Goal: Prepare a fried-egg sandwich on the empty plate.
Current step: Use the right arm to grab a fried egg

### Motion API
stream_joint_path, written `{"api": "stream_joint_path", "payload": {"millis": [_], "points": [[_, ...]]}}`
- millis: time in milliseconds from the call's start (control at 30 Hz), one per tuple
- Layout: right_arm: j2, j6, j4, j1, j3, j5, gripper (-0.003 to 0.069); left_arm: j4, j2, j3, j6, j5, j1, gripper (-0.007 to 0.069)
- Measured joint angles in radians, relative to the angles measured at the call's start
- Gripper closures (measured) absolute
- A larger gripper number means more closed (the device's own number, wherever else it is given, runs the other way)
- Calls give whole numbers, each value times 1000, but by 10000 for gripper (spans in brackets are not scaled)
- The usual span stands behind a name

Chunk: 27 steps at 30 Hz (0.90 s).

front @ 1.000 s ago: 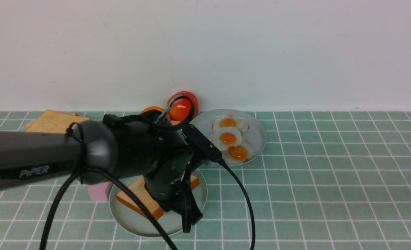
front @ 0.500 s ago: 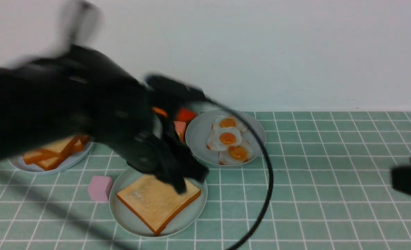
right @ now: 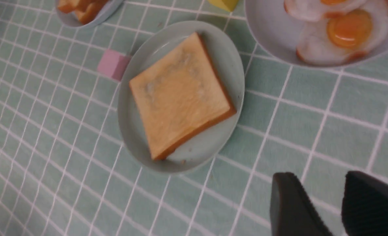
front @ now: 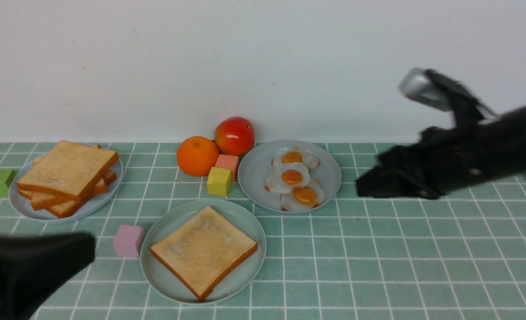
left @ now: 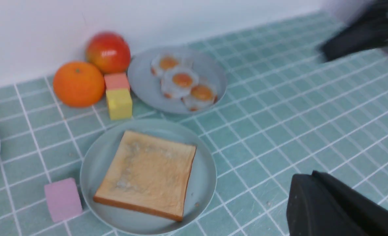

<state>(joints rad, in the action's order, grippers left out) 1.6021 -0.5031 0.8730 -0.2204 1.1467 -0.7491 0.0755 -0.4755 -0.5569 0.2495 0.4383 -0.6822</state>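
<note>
Toast (front: 202, 251) on mint plate (front: 169, 222), well apart from right pincer (right: 320, 179), fingers apart; left pincer (left: 312, 196) state unclear.

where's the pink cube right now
In the front view, the pink cube sits left of centre, beside the left rim of the mint plate.

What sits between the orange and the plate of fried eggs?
Two blocks: a salmon cube and, in front of it, a yellow cube, seen in the front view.
</note>
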Motion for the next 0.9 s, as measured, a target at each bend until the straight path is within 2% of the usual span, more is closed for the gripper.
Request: {"api": "stream_joint_path", "payload": {"millis": [200, 500, 900], "points": [[328, -1, 25, 0, 260, -20, 351, 4, 143, 100, 21, -100, 0, 638], [638, 42, 2, 1, 618, -54, 343, 12, 92, 105, 59, -175, 0, 638], [735, 84, -29, 10, 695, 20, 343, 12, 80, 108, 67, -184, 0, 638]]}}
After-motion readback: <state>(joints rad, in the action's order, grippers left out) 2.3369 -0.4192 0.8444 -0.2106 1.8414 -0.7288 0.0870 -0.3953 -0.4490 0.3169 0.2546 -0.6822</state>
